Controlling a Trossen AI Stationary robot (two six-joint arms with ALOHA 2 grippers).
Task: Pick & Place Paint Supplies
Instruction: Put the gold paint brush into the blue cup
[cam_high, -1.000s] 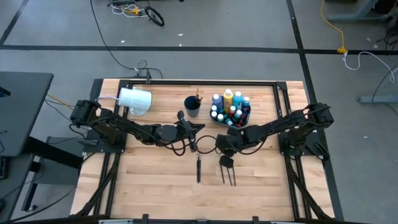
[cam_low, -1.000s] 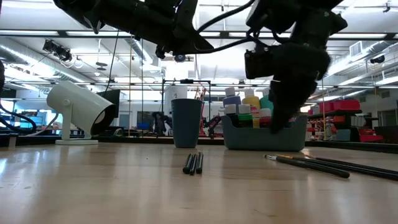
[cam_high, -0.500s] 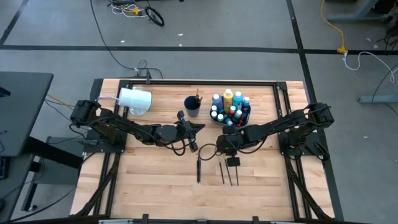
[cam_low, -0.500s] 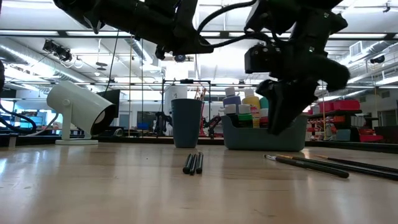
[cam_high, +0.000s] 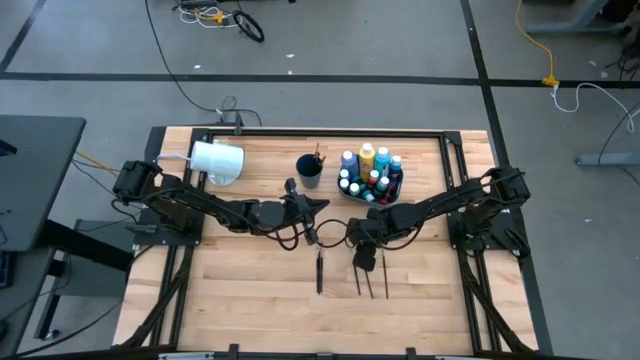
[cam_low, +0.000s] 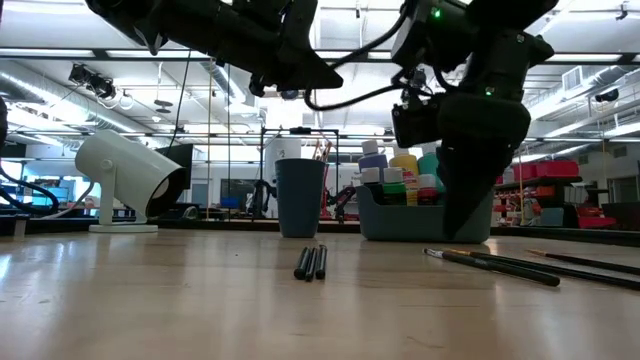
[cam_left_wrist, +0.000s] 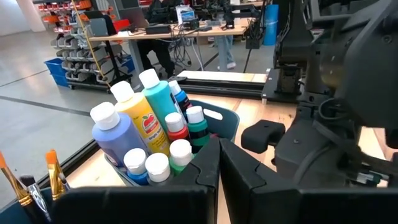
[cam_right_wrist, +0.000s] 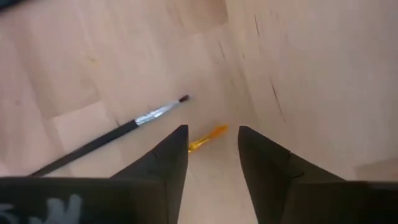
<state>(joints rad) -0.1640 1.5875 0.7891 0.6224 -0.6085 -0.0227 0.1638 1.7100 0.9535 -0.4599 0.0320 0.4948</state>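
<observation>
Two grippers: right gripper (cam_right_wrist: 211, 155) parted over brush (cam_right_wrist: 208, 138), left gripper (cam_left_wrist: 219, 163) closed

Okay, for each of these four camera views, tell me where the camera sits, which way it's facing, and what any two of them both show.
High view: overhead, looking straight down; both arms, left pincer and right pincer over the table.
Low view: tabletop height, looking level across; arms enter from above, paintbrushes lying in front.
Left wrist view: on the left arm, facing the bin of paint bottles; shut fingers at bottom.
Right wrist view: on the right arm, facing down at a dark-handled brush; open fingers.
Shared: high, low and left wrist views all show the bottle bin.
</observation>
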